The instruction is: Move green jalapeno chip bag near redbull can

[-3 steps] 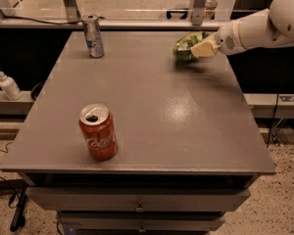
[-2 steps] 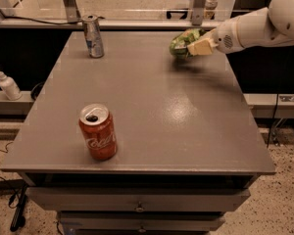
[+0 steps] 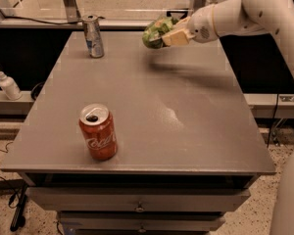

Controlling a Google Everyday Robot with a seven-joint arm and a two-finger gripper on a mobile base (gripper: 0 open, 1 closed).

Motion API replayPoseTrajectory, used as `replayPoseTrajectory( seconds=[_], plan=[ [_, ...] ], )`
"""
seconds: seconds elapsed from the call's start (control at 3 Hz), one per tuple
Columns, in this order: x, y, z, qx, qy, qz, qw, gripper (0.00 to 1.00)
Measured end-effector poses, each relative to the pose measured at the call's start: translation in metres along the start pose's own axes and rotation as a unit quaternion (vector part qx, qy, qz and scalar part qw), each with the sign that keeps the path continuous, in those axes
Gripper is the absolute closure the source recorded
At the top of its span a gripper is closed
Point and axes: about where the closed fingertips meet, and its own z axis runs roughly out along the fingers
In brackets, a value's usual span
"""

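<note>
Top middle of the frame, the green jalapeno chip bag (image 3: 154, 31) hangs above the worktop (image 3: 196, 121), pinched in my gripper (image 3: 168, 35). Pickup looks done; what's left is carrying it over to the redbull can (image 3: 93, 35), upper left, and setting it down close by.

We counted two cans on the bench (image 3: 186, 111): one redbull can (image 3: 93, 35) and one red cola can (image 3: 98, 132). We saw one green jalapeno chip bag (image 3: 154, 31), clamped in the one gripper (image 3: 165, 34) above the bench's far edge, and one pump bottle (image 3: 9, 84).
</note>
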Motion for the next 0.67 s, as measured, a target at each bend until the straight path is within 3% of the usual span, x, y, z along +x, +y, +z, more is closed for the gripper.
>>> replayPoseTrajectory(
  seconds=[0.67],
  plan=[
    [-0.020, 0.019, 0.027, -0.042, -0.019, -0.041, 0.9981, 1.00]
  ],
)
